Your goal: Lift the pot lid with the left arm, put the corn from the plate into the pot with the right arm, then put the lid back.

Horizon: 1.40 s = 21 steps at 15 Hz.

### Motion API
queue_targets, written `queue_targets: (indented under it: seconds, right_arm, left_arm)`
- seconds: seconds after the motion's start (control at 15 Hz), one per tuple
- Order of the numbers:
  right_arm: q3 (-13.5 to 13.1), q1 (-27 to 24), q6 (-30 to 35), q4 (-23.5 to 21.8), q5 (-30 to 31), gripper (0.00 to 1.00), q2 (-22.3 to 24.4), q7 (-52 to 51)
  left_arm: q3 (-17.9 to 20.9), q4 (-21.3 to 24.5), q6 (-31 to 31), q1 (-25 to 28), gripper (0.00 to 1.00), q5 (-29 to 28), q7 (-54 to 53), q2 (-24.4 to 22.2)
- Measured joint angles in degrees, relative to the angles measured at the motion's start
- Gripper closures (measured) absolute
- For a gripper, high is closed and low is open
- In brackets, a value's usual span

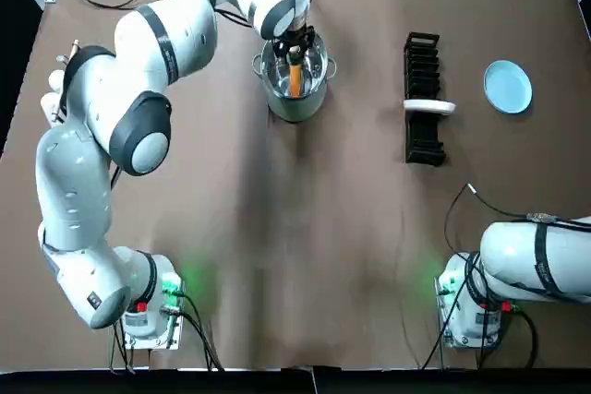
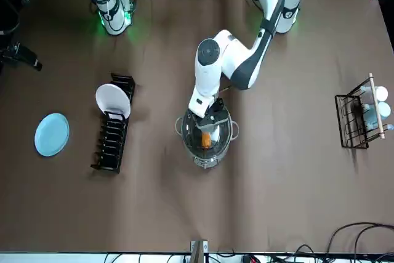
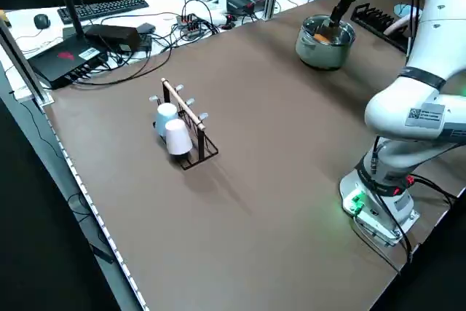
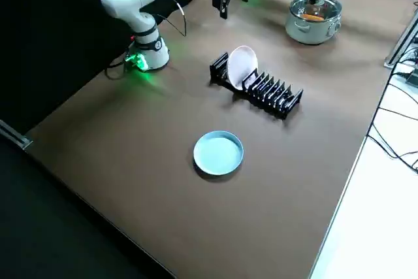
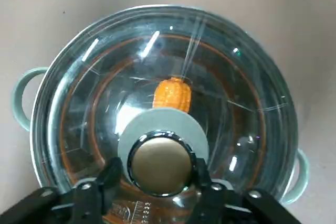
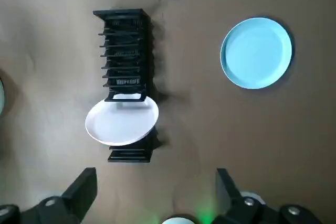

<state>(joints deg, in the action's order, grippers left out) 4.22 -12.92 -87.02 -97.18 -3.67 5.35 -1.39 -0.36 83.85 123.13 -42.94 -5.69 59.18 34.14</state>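
A steel pot (image 1: 295,103) stands at the far middle of the table with its glass lid (image 5: 236,103) resting on it. Through the glass an orange corn cob (image 5: 172,94) lies inside the pot. My left gripper (image 5: 157,169) reaches straight down over the pot, its fingers (image 5: 111,172) pressed to both sides of the lid's metal knob (image 5: 160,161). The light blue plate (image 1: 508,86) at the far right is bare. My right gripper (image 6: 153,174) hangs open and holds nothing, raised high near its base, looking down on the plate and rack.
A black dish rack (image 1: 423,99) holding one white plate (image 1: 429,107) stands between the pot and the blue plate. A wire rack with cups (image 2: 360,118) sits at the robot's far left. Cables and equipment lie beyond the table's far edge.
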Motion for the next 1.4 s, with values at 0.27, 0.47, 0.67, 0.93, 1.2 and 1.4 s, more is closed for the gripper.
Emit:
queue_targets:
  seconds: [0.27,0.47,0.67,0.93,1.2,1.4]
  right_arm:
    - [0.27,0.15,-0.09,-0.01,1.36,0.0,-0.01,-0.03]
    - [1.07,1.67,-0.04,-0.03,4.3,0.0,-0.01,0.03]
    - [1.28,2.63,0.25,-0.72,4.67,0.0,-0.01,0.07]
    - [1.3,3.85,1.31,-1.98,4.75,0.0,0.06,0.18]
    - [0.79,3.66,3.68,-1.98,4.99,0.0,1.24,0.19]
    - [0.53,3.6,3.46,-1.98,4.97,0.0,2.17,0.26]
  left_arm:
    - [0.11,-1.13,-0.81,0.25,0.0,0.0,0.73,-0.37]
    - [0.12,-2.2,-4.96,2.01,0.0,0.27,0.76,-3.22]
    - [0.11,-2.52,-10.53,5.16,0.0,0.48,-0.86,-8.03]
    - [0.07,-2.63,-21.1,12.18,0.0,2.76,-15.88,-16.08]
    - [0.08,-2.46,-30.12,19.24,0.0,5.7,-30.91,-22.74]
    - [0.07,-1.63,-37.46,24.28,0.0,5.82,-44.55,-27.88]
